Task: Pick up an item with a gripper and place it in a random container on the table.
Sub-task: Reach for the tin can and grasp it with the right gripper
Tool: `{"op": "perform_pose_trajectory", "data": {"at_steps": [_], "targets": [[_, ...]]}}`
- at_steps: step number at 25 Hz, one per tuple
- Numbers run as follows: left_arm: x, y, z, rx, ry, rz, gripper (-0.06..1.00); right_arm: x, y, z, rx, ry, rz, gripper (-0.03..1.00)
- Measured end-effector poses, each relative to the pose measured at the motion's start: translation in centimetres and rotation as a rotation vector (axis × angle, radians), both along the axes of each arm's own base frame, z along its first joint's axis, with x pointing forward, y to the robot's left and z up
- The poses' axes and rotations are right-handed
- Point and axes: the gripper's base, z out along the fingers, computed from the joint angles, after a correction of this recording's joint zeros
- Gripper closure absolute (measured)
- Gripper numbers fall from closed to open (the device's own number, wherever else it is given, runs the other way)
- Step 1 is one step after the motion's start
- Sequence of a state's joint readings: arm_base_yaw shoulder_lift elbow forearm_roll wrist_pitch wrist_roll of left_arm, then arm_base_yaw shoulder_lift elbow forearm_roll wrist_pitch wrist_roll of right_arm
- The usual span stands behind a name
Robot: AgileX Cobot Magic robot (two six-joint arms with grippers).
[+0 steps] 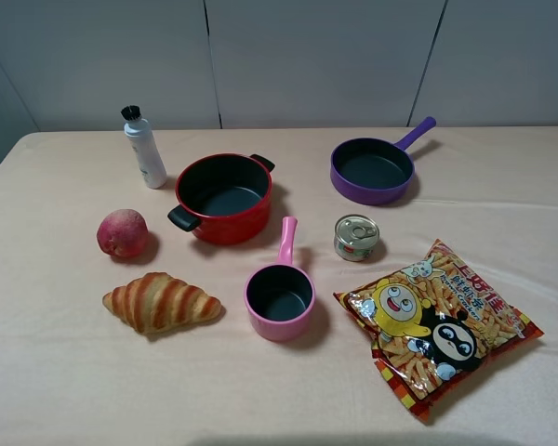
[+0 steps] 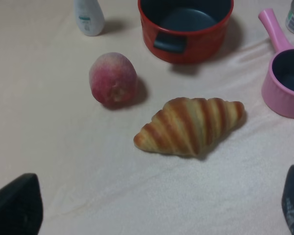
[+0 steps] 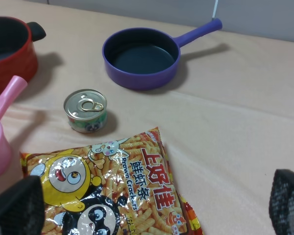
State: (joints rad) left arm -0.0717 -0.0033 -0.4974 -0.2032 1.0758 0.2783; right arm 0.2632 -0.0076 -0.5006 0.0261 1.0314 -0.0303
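On the pale beige-pink table (image 1: 502, 195), the small round silver-lidded tin can (image 3: 85, 110) stands upright beyond the orange snack bag (image 3: 112, 191), ahead of my right gripper (image 3: 152, 208), fingers wide and empty; my left gripper (image 2: 152, 208), equally wide, sits farther.

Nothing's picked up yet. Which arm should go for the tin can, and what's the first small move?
Probably the right gripper: ease it forward over the snack bag and down toward the tin can. Its jaws stand open and empty, the can stands upright just beyond the bag on that side, and the red pot is empty.
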Motion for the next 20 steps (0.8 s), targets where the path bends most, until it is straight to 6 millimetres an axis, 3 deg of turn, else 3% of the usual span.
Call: {"op": "perform_pose_trajectory", "data": {"at_steps": [20], "targets": [[0.0,0.0,0.0,0.0,0.0,0.0,-0.05,0.0,0.01,0.0,0.017,0.005,-0.008,0.27]]}}
